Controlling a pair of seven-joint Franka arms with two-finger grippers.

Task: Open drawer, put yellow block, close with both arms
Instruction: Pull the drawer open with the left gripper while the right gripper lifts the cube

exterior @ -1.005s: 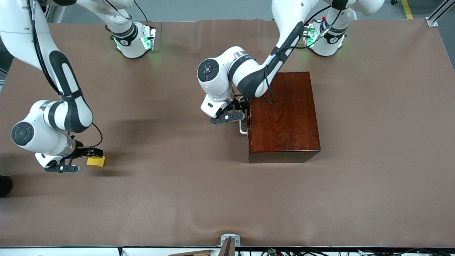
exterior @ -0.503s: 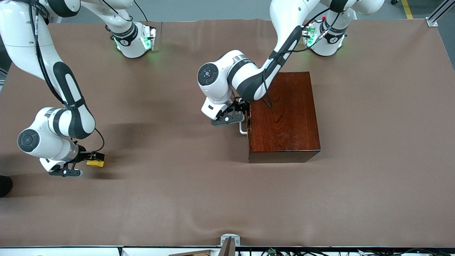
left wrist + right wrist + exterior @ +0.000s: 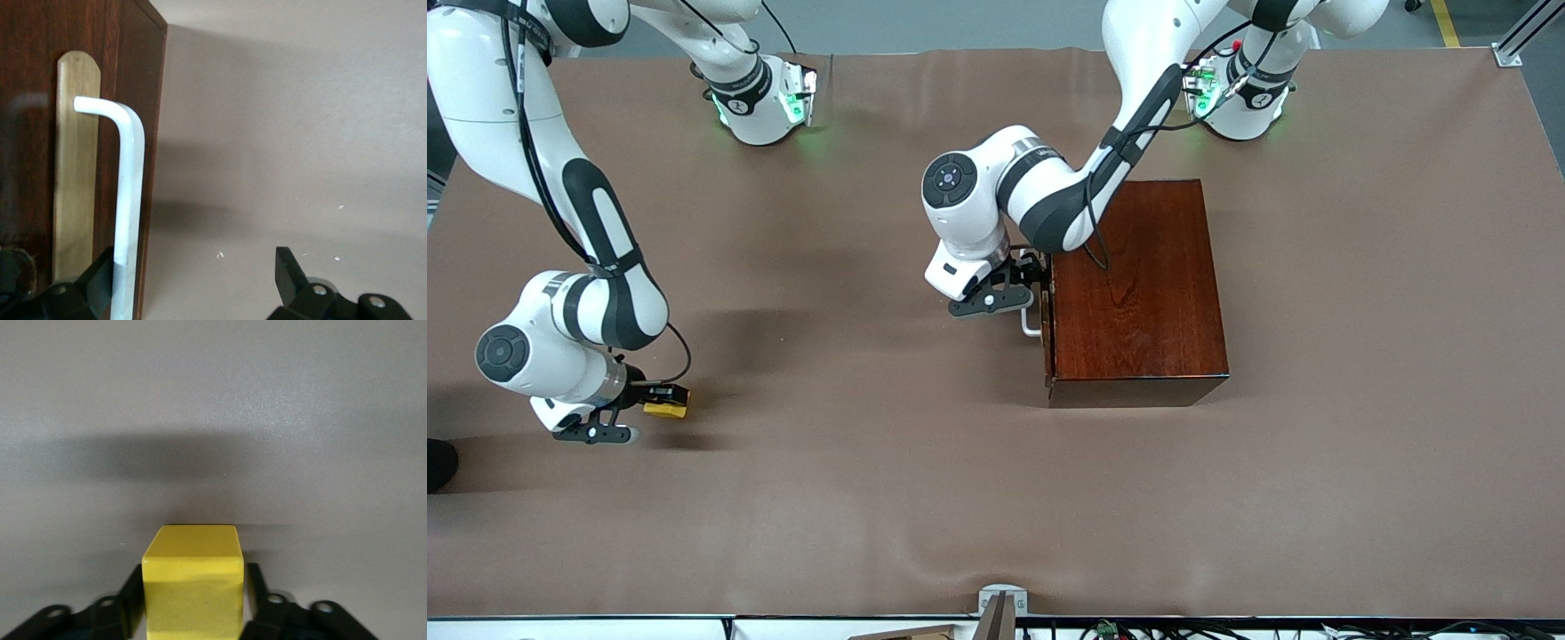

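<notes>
While the right claw (image 3: 660, 397) is closing on the yellow block (image 3: 666, 407) on the desk (image 3: 871, 462) at the right arm's end, about eight o'clock from the wooden box (image 3: 1134, 289), the left claw (image 3: 1034, 286) stands wide, one finger against the barely opened drawer's white handle (image 3: 1032, 322).

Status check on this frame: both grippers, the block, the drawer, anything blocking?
Right gripper closing on small bright-yellow cube, at the table's right-arm end. Left gripper open around the drawer's white bar handle; drawer barely open. Nothing in the way.
</notes>
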